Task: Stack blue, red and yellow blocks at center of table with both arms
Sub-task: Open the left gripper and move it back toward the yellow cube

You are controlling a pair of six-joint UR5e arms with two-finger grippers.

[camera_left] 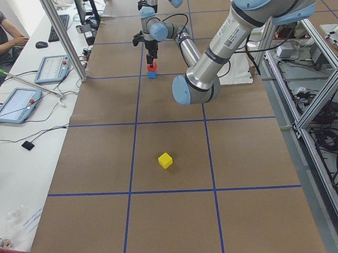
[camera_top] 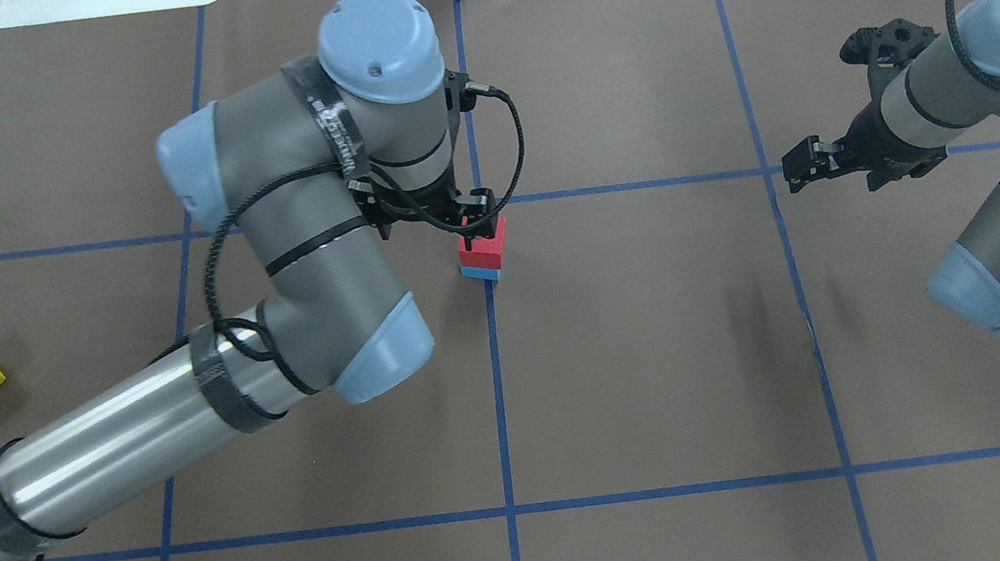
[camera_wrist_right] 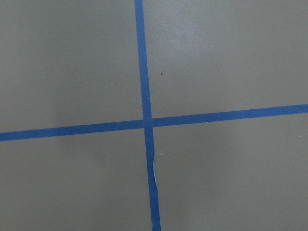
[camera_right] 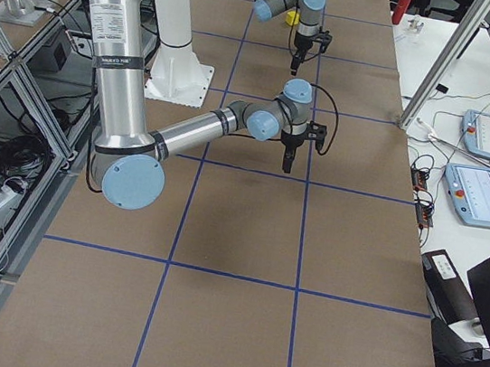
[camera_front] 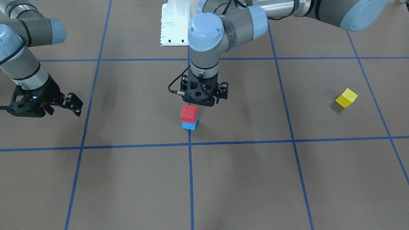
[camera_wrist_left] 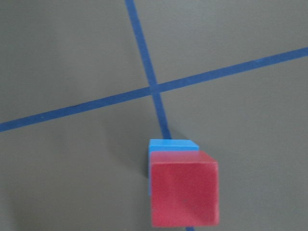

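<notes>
At the middle of the table [camera_front: 134,105], the red block [camera_front: 189,113] sits on the blue block [camera_front: 189,125]. This small tower stands straight up. My left gripper [camera_top: 474,223] hangs just above it. My right gripper [camera_front: 67,107] is far off. I cannot tell how wide the jaws are. The yellow block [camera_front: 346,97] lies well apart on my left, turned cornerwise.

One block [camera_front: 189,113] sits on another block [camera_front: 189,125] at the centre of the table [camera_front: 243,179], on a tape line [camera_front: 191,179] and just short of a crossing. The left gripper [camera_front: 204,95] hangs directly above this pair. The third block [camera_front: 346,97] lies alone, well apart on the robot's left side, and the right gripper [camera_front: 75,107] stands well apart on the opposite side.
</notes>
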